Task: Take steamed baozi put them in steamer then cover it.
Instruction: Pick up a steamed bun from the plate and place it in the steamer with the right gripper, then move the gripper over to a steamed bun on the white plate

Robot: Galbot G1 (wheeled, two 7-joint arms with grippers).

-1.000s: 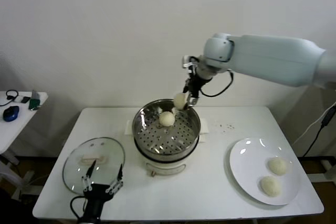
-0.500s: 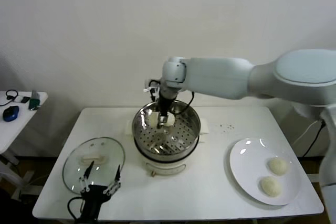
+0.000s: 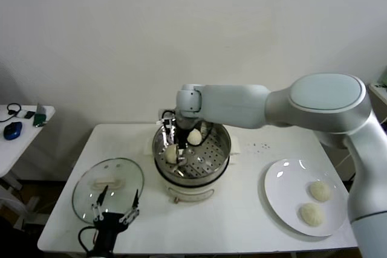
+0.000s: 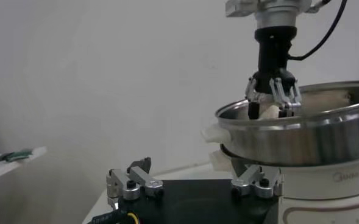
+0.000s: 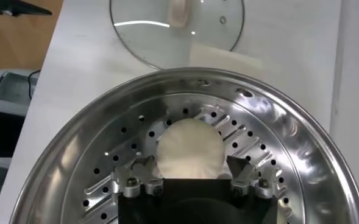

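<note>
Right gripper is down inside the steamer, jaws spread, one finger on each side of a bao that sits on the perforated floor. No pinch visible: fingers stand just beside the dough, so the bun looks released, resting on its own weight. In the head view this bao lies toward the steamer's left side, and a second bao sits farther back, near the rear wall. Placing them apart probably leaves room for the rest.

Two more baos wait on the plate at the table's right, well apart from the steamer. Judged half done: two in, two to fetch, then the cover.

Left gripper idles at the front left edge, jaws spread, holding nothing, just beside the lid, which lies flat on the table, handle up. Likely staged for the covering step.

Surface: plain white tabletop. Bare white wall behind. A small side table to the left carries a mouse and cables.
</note>
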